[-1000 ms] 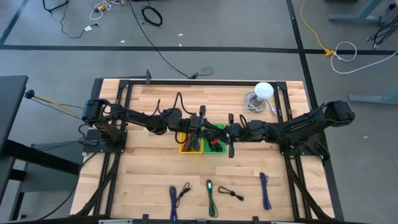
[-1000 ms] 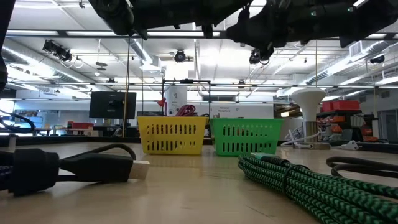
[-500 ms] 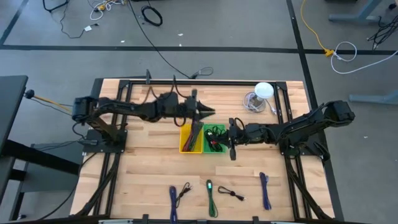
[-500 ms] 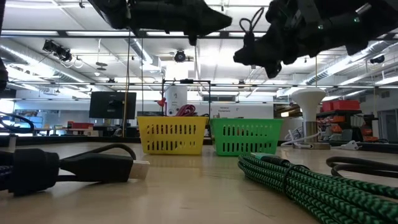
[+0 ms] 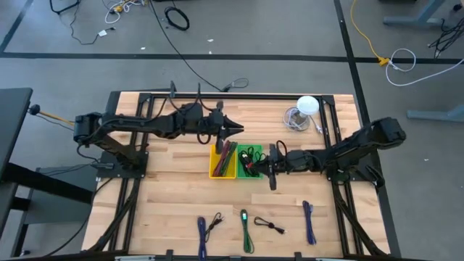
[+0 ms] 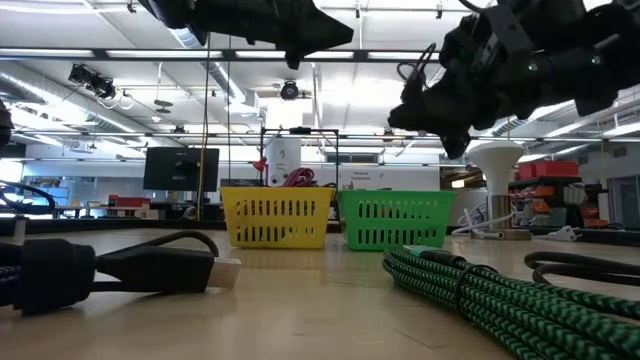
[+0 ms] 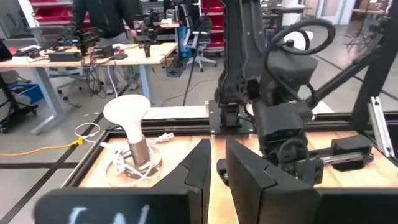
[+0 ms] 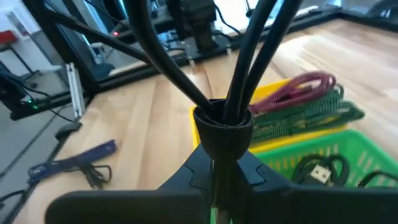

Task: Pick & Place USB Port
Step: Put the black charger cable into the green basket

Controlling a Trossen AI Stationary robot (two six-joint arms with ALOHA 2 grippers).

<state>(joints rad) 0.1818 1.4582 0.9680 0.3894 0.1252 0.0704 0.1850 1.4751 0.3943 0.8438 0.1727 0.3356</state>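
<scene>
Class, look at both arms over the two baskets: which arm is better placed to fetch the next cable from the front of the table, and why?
Probably the right. In the high view its gripper hangs at the green basket's right edge, nearer the cables lying in front. The left gripper sits behind the yellow basket, farther from them.

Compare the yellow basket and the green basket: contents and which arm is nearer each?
The yellow basket holds red and green braided cables; the green basket holds black cables. The yellow basket sits on the left arm's side, with the left end effector above the table beyond it; the green basket sits on the right arm's side, the right end effector at its edge. Both are slotted, similar in size, standing side by side mid-table.
</scene>
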